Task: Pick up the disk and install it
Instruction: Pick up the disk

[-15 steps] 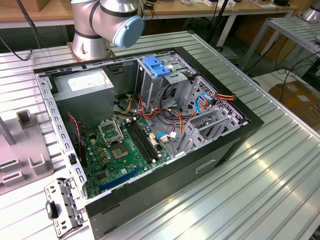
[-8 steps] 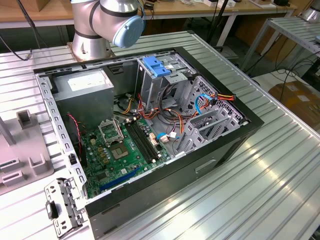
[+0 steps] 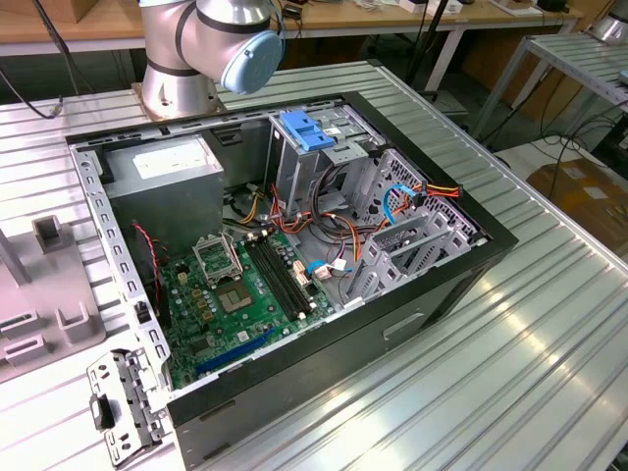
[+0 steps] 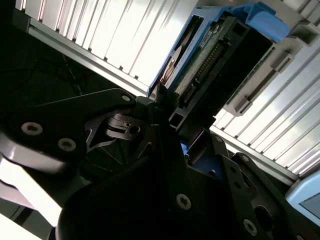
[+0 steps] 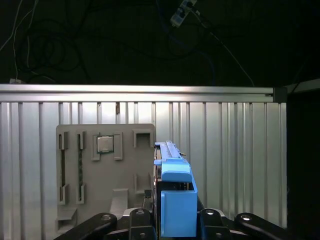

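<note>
The claw point(image 5: 176, 226) is clamped on the disk point(image 5: 175, 196). The disk stands on edge between the fingers, its blue carrier jutting past them over the ribbed table point(image 5: 240, 150), just beside a grey fixture plate point(image 5: 105, 170). In the exterior view the arm's base point(image 3: 182, 59) sits at eleven o'clock from the open computer case point(image 3: 461, 260).

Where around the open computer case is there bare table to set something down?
Bare ribbed table runs along the computer case toward the exterior view's right. Toward that view's left, a grey fixture tray and a metal bracket take the room. Inside, cables crowd the drive cage. The gripper grips the disk.
</note>
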Action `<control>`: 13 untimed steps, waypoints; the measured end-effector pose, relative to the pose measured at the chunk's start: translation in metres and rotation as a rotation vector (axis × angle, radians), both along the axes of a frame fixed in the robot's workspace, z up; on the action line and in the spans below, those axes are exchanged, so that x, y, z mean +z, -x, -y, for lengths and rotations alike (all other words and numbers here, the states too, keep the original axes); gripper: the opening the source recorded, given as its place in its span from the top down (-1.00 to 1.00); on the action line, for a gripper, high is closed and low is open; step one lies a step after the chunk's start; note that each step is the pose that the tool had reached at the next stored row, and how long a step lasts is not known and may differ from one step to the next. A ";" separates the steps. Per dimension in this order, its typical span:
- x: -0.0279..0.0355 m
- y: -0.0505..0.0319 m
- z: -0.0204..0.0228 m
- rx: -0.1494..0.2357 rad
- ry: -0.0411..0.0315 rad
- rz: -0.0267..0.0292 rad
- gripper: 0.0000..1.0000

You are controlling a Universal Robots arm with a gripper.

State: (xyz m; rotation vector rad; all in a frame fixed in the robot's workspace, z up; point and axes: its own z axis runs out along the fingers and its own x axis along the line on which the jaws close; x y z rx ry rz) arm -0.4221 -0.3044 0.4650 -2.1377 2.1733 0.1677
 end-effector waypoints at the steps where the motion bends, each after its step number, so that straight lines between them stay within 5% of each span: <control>1: 0.0000 0.0000 0.0000 0.000 -0.0008 0.0000 0.26; 13: 0.0000 0.0000 0.0000 0.000 -0.0097 0.0001 0.26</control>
